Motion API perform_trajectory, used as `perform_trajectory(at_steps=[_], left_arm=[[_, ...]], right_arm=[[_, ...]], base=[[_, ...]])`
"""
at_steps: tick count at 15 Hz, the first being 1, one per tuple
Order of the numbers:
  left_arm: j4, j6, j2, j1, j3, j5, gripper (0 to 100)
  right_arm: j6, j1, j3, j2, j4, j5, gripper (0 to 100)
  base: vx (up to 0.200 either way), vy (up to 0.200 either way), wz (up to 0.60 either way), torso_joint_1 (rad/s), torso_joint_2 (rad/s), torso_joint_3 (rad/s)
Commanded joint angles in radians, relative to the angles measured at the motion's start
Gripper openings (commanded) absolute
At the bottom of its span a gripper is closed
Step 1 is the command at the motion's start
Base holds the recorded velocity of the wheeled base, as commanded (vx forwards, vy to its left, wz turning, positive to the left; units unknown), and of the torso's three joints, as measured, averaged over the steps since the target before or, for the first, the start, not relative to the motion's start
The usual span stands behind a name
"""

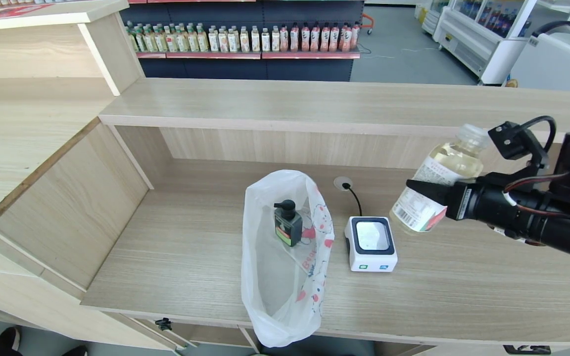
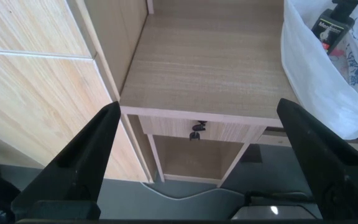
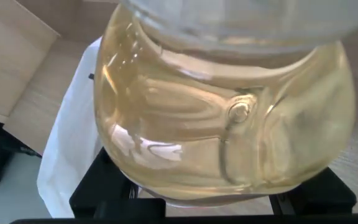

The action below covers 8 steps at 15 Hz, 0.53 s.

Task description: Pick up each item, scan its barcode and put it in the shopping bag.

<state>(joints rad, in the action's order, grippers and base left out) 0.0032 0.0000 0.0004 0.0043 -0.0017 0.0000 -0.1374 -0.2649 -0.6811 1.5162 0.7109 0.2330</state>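
- The right gripper (image 1: 421, 194) is clamped on the clear bottle (image 1: 441, 178) of pale yellow liquid, gripping across the labelled lower half. In the right wrist view the bottle (image 3: 229, 124) sits hard against the dark fingers.
- The bottle hangs in the air above and to the right of the scanner (image 1: 370, 242), clear of its glass window and touching nothing else.
- Its long axis is tilted: the cap (image 1: 473, 133) points up and away from the scanner, and the base dips down towards it. The barcode (image 1: 406, 213) sits low on the label at the end nearest the scanner.
- My judgement: the coming move turns on that offset. The bottle has to travel leftwards over the window with the barcode side turned down to face it.
- The shopping bag (image 1: 265, 237) stands open just left of the scanner, with a dark pump bottle (image 1: 288, 225) already inside.
- The left gripper (image 2: 197, 168) is spread wide and holds nothing. It hangs off the counter's front edge, beyond the bag (image 2: 316, 81) from the scanner, so the right arm is much the nearer.
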Motion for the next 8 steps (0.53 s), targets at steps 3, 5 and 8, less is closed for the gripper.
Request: perform_trajectory(at_steps=[3, 5, 8], left_arm=[[0.000, -0.002, 0.000, 0.000, 0.000, 0.000, 100], [0.000, -0.002, 0.000, 0.000, 0.000, 0.000, 100], [0.000, 0.000, 0.000, 0.000, 0.000, 0.000, 100]], right_arm=[[-0.004, -0.028, 0.008, -0.059, -0.002, 0.003, 0], [-0.004, -0.060, 0.008, -0.051, -0.004, 0.002, 0], [-0.008, -0.088, 0.011, -0.044, -0.004, 0.003, 0]], base=[[0.000, 0.000, 0.00, 0.000, 0.00, 0.000], [0.000, 0.000, 0.00, 0.000, 0.00, 0.000], [0.000, 0.200, 0.00, 0.005, 0.00, 0.001]])
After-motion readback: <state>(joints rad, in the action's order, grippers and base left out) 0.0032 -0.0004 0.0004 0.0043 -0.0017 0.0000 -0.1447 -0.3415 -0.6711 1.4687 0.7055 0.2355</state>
